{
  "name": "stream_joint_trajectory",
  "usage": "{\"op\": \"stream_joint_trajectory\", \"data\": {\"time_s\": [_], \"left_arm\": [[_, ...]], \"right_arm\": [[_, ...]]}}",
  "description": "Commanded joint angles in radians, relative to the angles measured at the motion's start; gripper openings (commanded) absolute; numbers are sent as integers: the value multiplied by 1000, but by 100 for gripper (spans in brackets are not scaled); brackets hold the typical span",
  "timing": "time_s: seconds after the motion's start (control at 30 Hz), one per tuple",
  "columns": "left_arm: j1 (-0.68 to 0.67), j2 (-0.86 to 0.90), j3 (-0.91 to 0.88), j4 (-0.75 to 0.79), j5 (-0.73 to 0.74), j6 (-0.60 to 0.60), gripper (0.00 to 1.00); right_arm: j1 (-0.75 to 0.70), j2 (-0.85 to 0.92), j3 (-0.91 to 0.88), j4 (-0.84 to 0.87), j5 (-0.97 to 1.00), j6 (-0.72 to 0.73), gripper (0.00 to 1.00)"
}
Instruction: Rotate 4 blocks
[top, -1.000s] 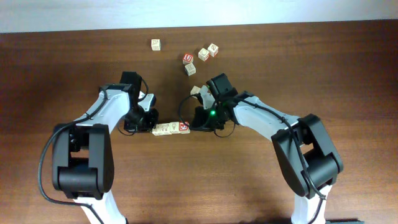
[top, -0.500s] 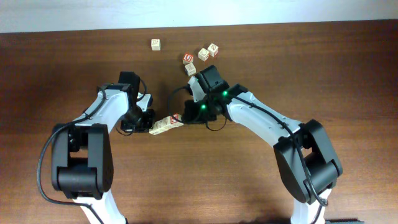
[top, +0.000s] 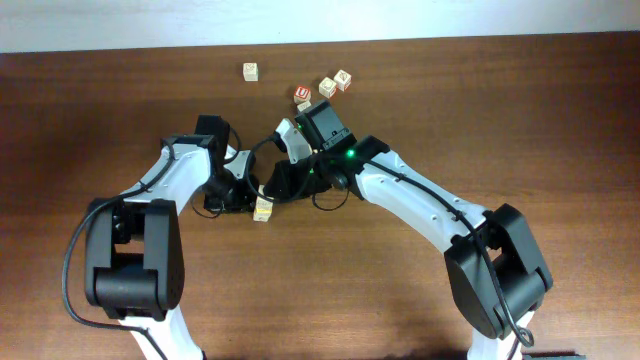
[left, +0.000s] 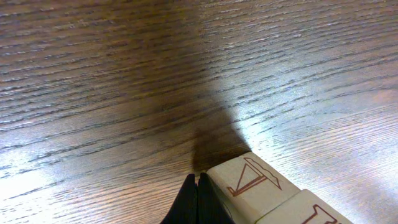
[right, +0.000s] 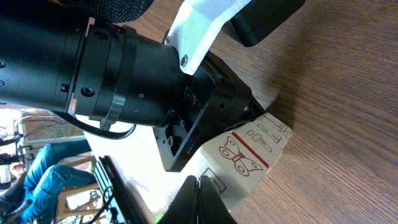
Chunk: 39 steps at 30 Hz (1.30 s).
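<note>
The row of pale-wood alphabet cubes is tipped up on end on the dark brown wooden surface just toward 9 o'clock of its middle. It is pinched between the two arms, so the overhead view shows only part of it, and all four cubes cannot be counted.

The left gripper is fully closed and holds nothing. Its tips sit at the corner of the end cube with a red-brown line drawing, apparently touching it, with a second cube butted against that one toward 4 o'clock. The right gripper is likewise closed and empty. Its tips are against the cube printed with a red butterfly, and the left arm's black wrist fills the view right behind the row.

Toward 12 o'clock, well apart from the row, lie a red-topped cube and four loose pale cubes, one alone, two together and one beside the red-topped cube.

The step looks like tipping the row up on end, with closed tips used as pokers. Neither gripper clamps anything, so a tip could slide off a corner and the row could buckle at a joint, splitting the cubes apart. The two wrists are very close, so a further sweep could knock them together. An off-centre push could also shove the row sideways rather than turn it.
</note>
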Motion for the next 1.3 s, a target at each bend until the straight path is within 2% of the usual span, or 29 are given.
{"op": "stream_joint_trajectory", "data": {"time_s": [0.0,0.3,0.77,1.27], "left_arm": [[-23,-18,14,1,67,12,0],[74,-18,21,0,53,12,0],[128,-18,48,2,19,11,0],[172,-19,58,9,0,11,0]], "right_arm": [[27,28,-12,-9,36,-13,4],[41,28,-12,-16,72,-13,4],[41,30,-12,-14,118,-13,4],[51,51,-12,80,138,-17,4]]}}
